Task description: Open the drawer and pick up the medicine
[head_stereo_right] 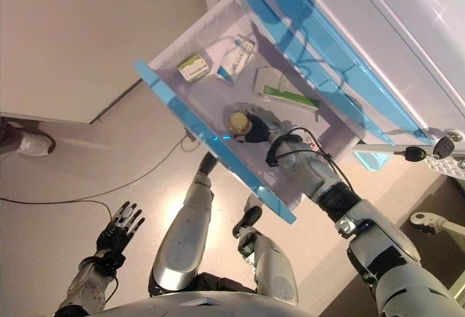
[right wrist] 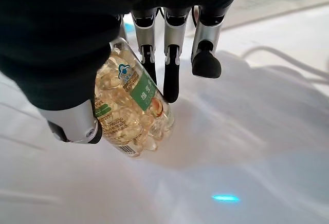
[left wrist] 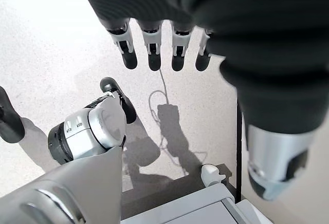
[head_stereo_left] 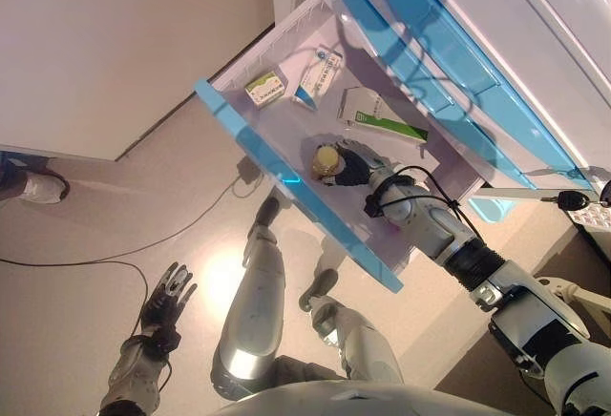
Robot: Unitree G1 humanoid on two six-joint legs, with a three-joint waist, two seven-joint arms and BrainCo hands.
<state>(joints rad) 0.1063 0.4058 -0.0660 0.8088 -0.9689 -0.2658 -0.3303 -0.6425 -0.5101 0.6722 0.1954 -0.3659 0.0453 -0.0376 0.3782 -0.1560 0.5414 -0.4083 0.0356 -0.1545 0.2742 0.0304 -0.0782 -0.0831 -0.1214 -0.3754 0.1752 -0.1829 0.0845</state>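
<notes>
Right hand (right wrist: 77, 70) grips clear medicine bottle (right wrist: 131, 108) of yellow capsules.

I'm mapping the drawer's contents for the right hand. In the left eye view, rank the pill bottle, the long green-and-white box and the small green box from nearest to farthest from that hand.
1. Pill bottle: in the right hand.
2. Long green-and-white box: just behind the hand, deeper in the drawer.
3. Small green box: farthest, toward the drawer's far left corner.
</notes>
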